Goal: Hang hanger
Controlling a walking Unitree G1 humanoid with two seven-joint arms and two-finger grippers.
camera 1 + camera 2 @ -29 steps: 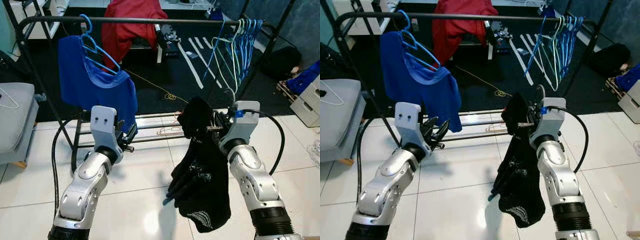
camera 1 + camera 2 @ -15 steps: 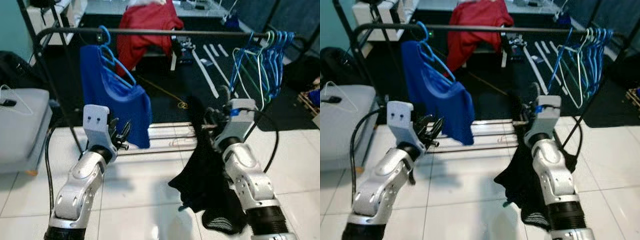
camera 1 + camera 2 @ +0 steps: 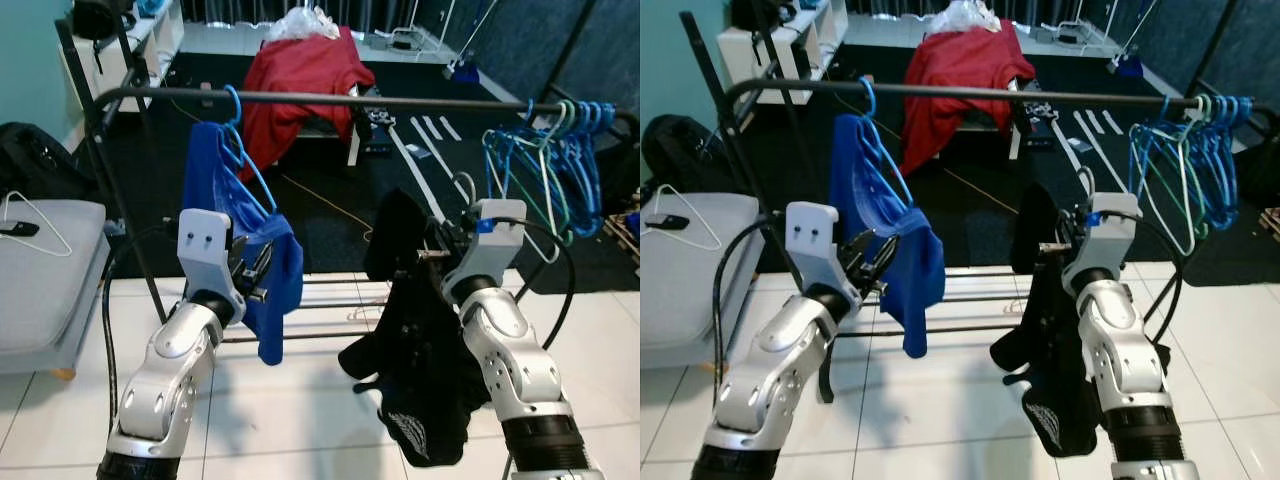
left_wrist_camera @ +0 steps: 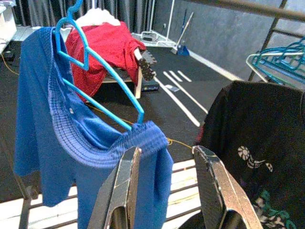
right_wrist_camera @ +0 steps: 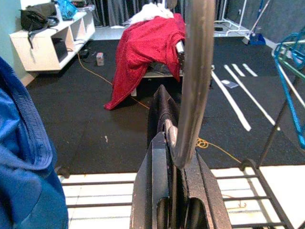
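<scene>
A black clothes rail (image 3: 350, 98) crosses in front of me at head height. My right gripper (image 3: 438, 248) is shut on the metal hook (image 5: 195, 71) of a hanger, and a black garment (image 3: 420, 350) hangs from that hanger below the rail, near its middle. The hook's tip (image 3: 466, 186) points down, still under the bar. My left gripper (image 3: 255, 272) stands open, just in front of a blue shirt (image 3: 225, 200). That shirt hangs on a blue hanger (image 4: 95, 62) at the rail's left end.
Several empty blue and green hangers (image 3: 550, 150) crowd the rail's right end. The rack's lower bars (image 3: 330, 300) run at knee height. A grey seat (image 3: 40, 270) with a white hanger (image 3: 35, 215) stands at the left. A red cloth (image 3: 300, 70) drapes furniture behind the rack.
The whole view has shifted, with the rack now closer and the rail lower in frame. Both arms keep their poses; the right gripper still holds the hanger with the black garment.
</scene>
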